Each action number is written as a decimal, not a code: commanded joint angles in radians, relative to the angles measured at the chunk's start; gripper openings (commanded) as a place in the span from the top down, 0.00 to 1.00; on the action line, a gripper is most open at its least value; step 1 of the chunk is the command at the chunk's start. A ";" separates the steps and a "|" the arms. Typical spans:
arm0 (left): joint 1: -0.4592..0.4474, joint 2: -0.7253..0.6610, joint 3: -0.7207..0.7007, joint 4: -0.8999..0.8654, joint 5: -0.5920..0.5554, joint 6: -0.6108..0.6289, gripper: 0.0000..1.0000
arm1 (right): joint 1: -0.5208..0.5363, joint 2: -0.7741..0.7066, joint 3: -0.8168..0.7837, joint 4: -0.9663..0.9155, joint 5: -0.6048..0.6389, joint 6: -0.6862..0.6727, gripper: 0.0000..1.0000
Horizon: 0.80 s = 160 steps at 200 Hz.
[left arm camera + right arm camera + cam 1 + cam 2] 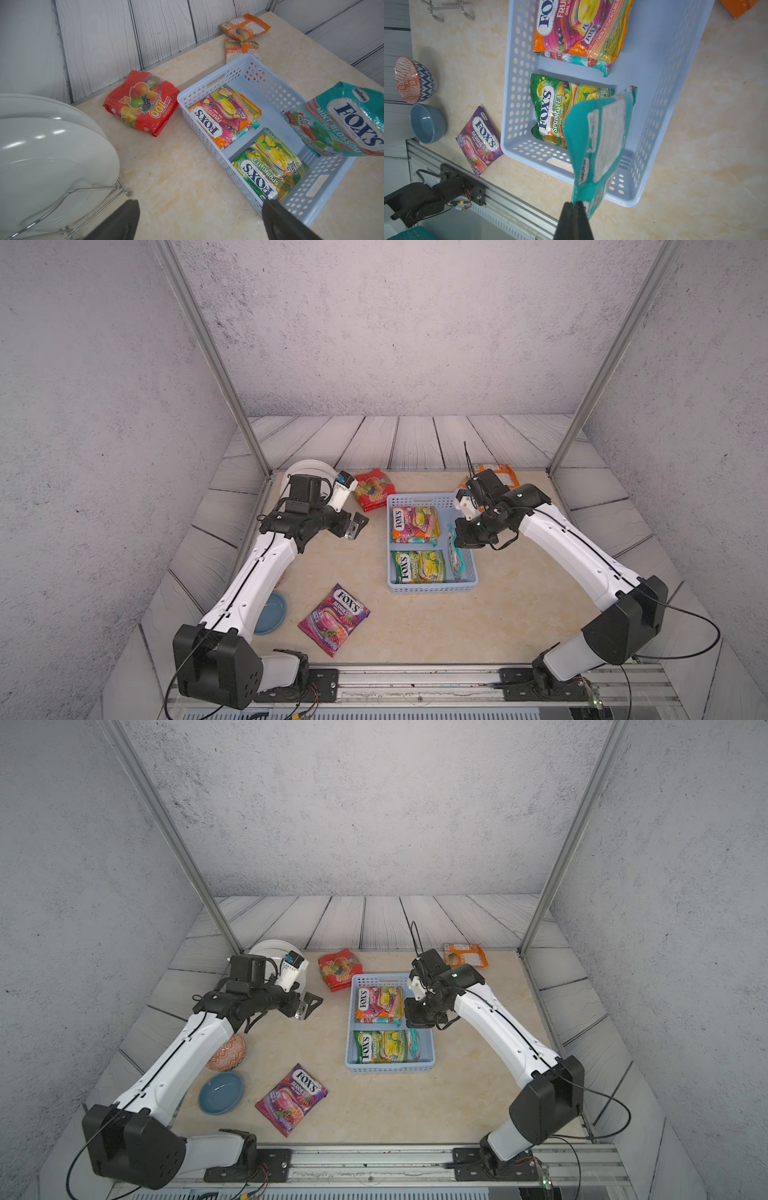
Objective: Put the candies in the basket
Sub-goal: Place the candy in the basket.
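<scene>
The pale blue basket (432, 589) (390, 1067) (517, 83) holds a FOX'S fruits bag (415, 524) and a green spring tea bag (417, 566). My right gripper (573, 202) (411, 1025) is shut on the edge of a teal mint bag (600, 135) (349, 124), which hangs over the basket's right side. My left gripper (200, 202) (357, 526) stands open and empty over bare table left of the basket. On the table lie a red bag (372, 489), a purple bag (334, 618) and two orange bags (243, 27) at the back right.
White plates in a wire rack (52, 145) stand at the back left, close to my left gripper. A blue bowl (221, 1092) and a patterned bowl (227, 1052) sit by the left arm. A metal rail (415, 680) runs along the front edge.
</scene>
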 commanded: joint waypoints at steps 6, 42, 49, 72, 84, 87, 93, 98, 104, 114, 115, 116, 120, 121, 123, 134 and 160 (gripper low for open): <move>0.004 -0.007 -0.014 0.018 0.010 0.010 0.02 | 0.005 0.019 0.000 -0.001 0.041 0.011 1.00; 0.003 -0.006 0.001 0.006 0.007 0.006 0.02 | 0.005 0.037 -0.031 0.051 0.013 0.059 1.00; 0.004 -0.006 -0.006 0.015 0.009 0.006 0.02 | 0.006 0.043 -0.038 0.063 0.007 0.069 1.00; 0.003 -0.011 0.005 0.001 0.016 0.003 0.02 | 0.012 0.067 -0.034 0.079 -0.003 0.104 1.00; 0.004 -0.011 0.008 -0.004 0.008 0.004 0.02 | 0.014 0.070 -0.037 0.093 -0.015 0.110 1.00; 0.004 -0.011 0.005 -0.002 0.006 0.007 0.02 | 0.017 0.072 -0.037 0.098 -0.016 0.110 1.00; 0.004 -0.011 -0.002 0.006 0.004 0.009 0.02 | 0.019 0.075 -0.037 0.104 -0.014 0.111 1.00; 0.004 -0.009 -0.007 0.013 0.006 0.010 0.02 | 0.021 0.078 -0.035 0.106 -0.011 0.113 1.00; 0.003 -0.008 -0.013 0.020 0.011 0.008 0.01 | 0.023 0.085 -0.029 0.105 -0.006 0.114 1.00; 0.003 -0.008 -0.009 0.015 0.019 0.004 0.01 | 0.027 0.095 -0.013 0.096 0.000 0.120 1.00; 0.004 -0.009 -0.008 0.015 0.020 0.004 0.02 | 0.028 0.095 -0.012 0.095 0.000 0.121 1.00; 0.004 -0.009 -0.006 0.013 0.021 0.003 0.02 | 0.029 0.095 -0.011 0.095 0.000 0.121 1.00; 0.004 -0.009 -0.001 0.009 0.021 0.001 0.02 | 0.033 0.098 -0.004 0.095 -0.002 0.123 1.00; 0.004 -0.010 0.001 0.009 0.021 0.001 0.02 | 0.033 0.099 -0.003 0.095 -0.002 0.123 1.00; 0.004 -0.010 0.002 0.006 0.021 0.000 0.02 | 0.035 0.099 -0.001 0.094 -0.004 0.125 1.00; 0.004 -0.014 0.006 0.001 0.013 0.002 0.02 | 0.042 0.106 0.006 0.107 -0.018 0.128 1.00; 0.004 -0.012 -0.016 0.023 0.016 0.009 0.02 | 0.062 0.142 0.030 0.119 -0.033 0.125 1.00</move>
